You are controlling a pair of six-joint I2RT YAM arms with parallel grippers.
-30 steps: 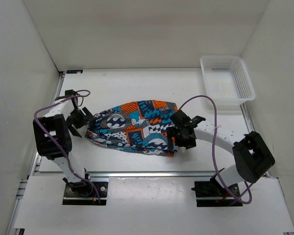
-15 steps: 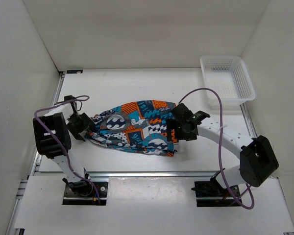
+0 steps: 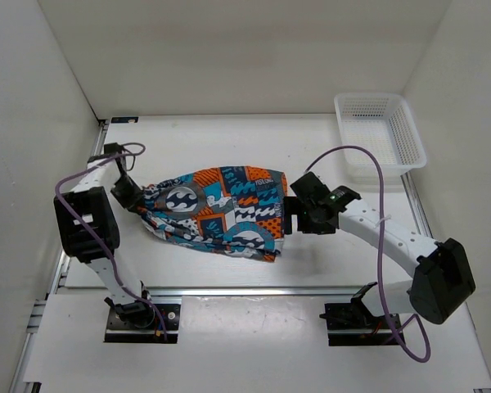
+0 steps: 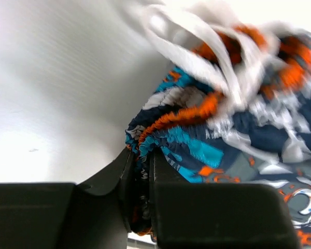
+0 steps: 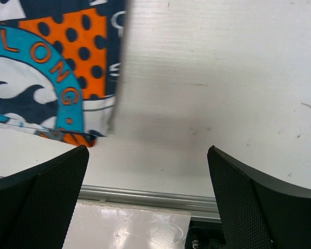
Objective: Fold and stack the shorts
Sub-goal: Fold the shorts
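The shorts (image 3: 217, 214) lie bunched at the table's middle, printed in orange, teal, navy and white. My left gripper (image 3: 134, 201) is at their left end. In the left wrist view its jaws (image 4: 140, 158) are shut on the gathered elastic waistband of the shorts (image 4: 233, 129), and white drawstrings trail above. My right gripper (image 3: 295, 214) sits just off the shorts' right edge. Its fingers (image 5: 46, 192) stand wide open over bare table, with a corner of the shorts (image 5: 57, 72) up and to the left of them.
A white mesh basket (image 3: 413, 139) stands at the back right corner. White walls close in on the left, back and right. A metal rail (image 5: 145, 196) runs along the table's near edge, with both arm bases on its near side.
My left gripper has closed on the shorts' left end and drawn it slightly left and back. The right gripper has opened fully and the shorts' right edge has slid left, away from it.
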